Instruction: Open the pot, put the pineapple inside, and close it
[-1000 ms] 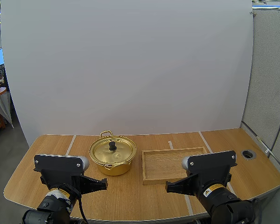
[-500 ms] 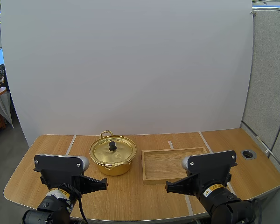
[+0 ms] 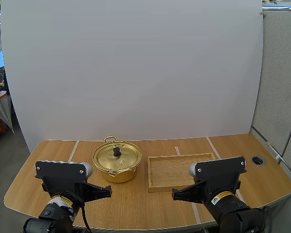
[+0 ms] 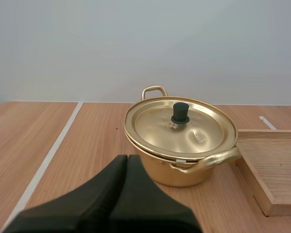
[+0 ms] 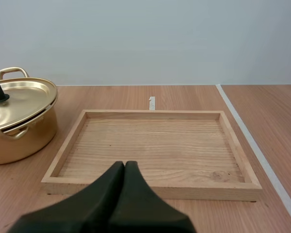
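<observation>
A gold pot (image 3: 117, 162) with its lid (image 4: 180, 125) on stands at the table's middle left; the lid has a black knob (image 4: 180, 112). My left gripper (image 4: 126, 160) is shut on nothing, its fingers together as one dark wedge, and it sits short of the pot on the near side. My right gripper (image 5: 124, 166) is shut on nothing as well, at the near edge of the wooden tray (image 5: 153, 187). The pot (image 5: 17, 121) stands beside the tray in the right wrist view. In the high view both arms rest at the table's front edge.
The wooden tray (image 3: 177, 182) lies right of the pot with nothing in it. A round grommet hole (image 3: 258, 159) sits at the table's far right. Pale tape lines (image 4: 51, 154) run across the tabletop.
</observation>
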